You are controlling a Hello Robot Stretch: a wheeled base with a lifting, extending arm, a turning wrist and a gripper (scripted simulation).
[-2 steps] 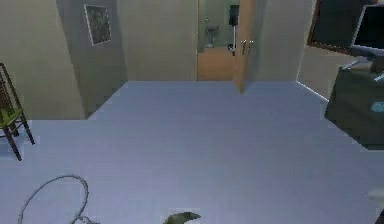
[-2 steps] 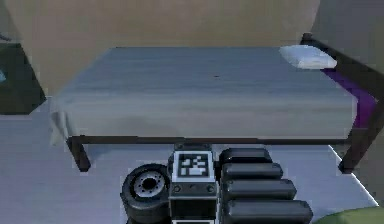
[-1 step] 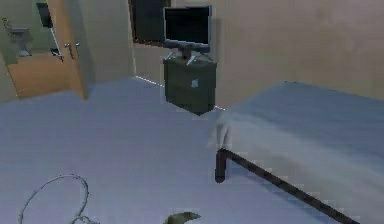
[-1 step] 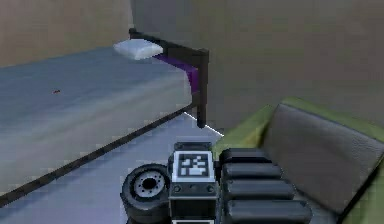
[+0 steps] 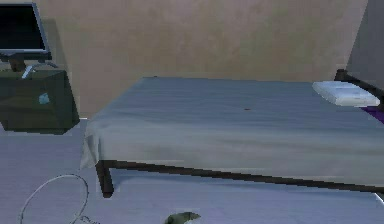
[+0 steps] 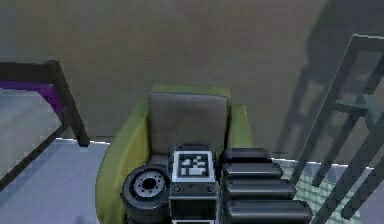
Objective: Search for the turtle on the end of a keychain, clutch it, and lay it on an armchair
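Sitting before an olive armchair [image 6: 190, 115] by a black-marked white square [image 6: 193, 165], the tool [image 6: 148, 190] — whether it holds anything, I cannot tell.

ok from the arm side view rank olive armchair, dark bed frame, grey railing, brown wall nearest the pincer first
1. olive armchair, behind the pincer
2. dark bed frame, left, and grey metal railing, right: too close to call
3. brown wall, farthest back
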